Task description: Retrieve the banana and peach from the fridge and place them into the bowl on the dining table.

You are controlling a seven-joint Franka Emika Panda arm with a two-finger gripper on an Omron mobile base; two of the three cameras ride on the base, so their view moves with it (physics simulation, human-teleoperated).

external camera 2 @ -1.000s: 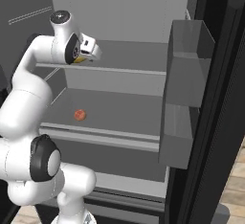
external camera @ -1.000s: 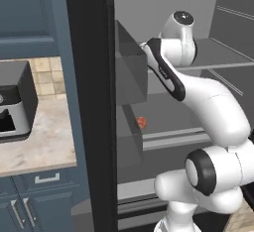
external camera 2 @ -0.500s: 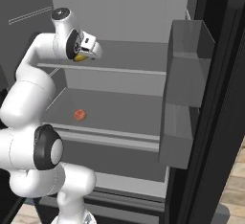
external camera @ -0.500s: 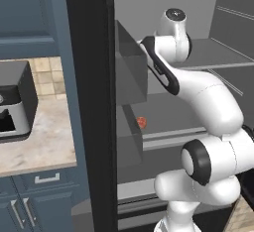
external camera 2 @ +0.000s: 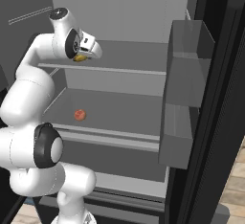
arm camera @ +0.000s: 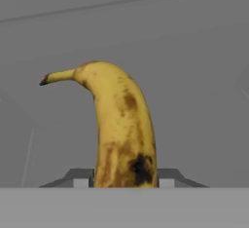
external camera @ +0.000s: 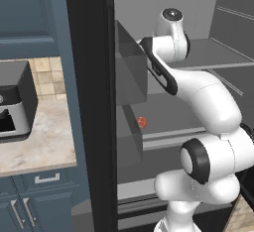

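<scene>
- On the upper fridge (external camera 2: 124,17) shelf, the gripper (external camera 2: 84,55) pinched the banana (arm camera: 120,129) between its fingers (arm camera: 80,177).
- Peach (external camera 2: 80,115) lay on the shelf below, left.

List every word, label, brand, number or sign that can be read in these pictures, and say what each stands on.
None: no readable text appears in any view.
The banana bears only brown spots, no sticker.
The fridge walls, shelves and door bins are plain grey.
The peach is unmarked.
The dark appliance on the counter shows no lettering that can be made out.
</scene>
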